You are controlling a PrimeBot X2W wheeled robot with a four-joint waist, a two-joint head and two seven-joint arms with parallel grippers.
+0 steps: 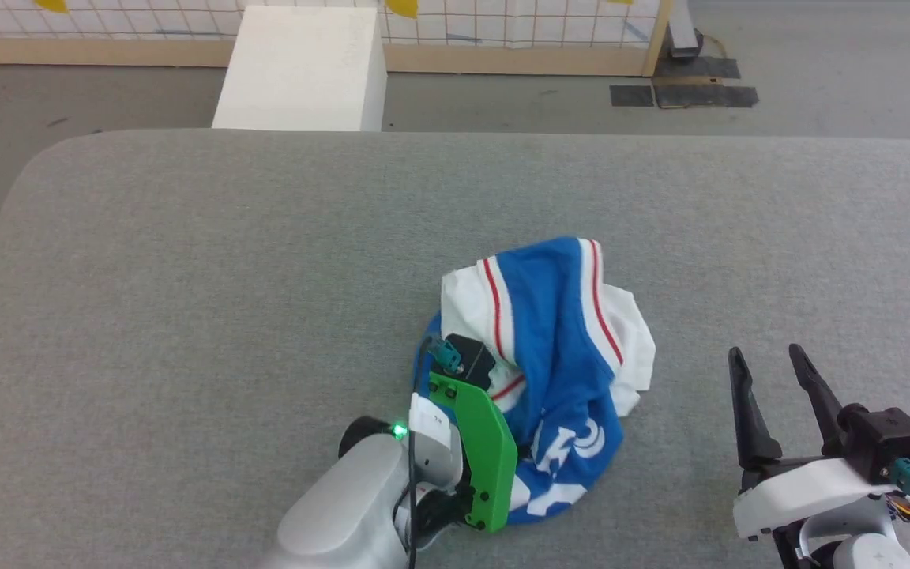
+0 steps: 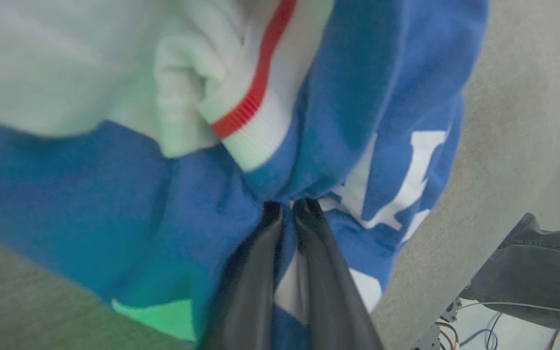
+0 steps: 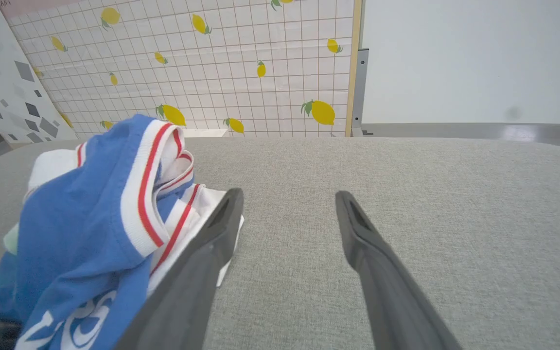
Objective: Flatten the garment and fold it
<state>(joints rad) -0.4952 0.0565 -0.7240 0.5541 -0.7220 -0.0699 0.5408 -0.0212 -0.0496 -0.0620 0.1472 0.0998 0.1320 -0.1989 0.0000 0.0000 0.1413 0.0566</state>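
Observation:
The garment (image 1: 558,371) lies crumpled in a heap on the grey table (image 1: 186,300), blue with white sleeves, red stripes and white lettering. My left gripper (image 2: 287,206) is shut on a fold of its blue cloth near the lettering; in the head view the arm's green plate (image 1: 483,450) presses against the heap's left side, hiding the fingertips. My right gripper (image 1: 767,356) stands open over bare table to the right of the garment (image 3: 95,233), fingers apart with nothing between them (image 3: 287,199).
A white box (image 1: 305,67) stands on the floor beyond the table's far edge, in front of a lemon-patterned grid wall (image 3: 221,63). Black tape patches (image 1: 684,91) mark the floor at back right. A person's grey trouser leg (image 2: 542,272) shows beside the table.

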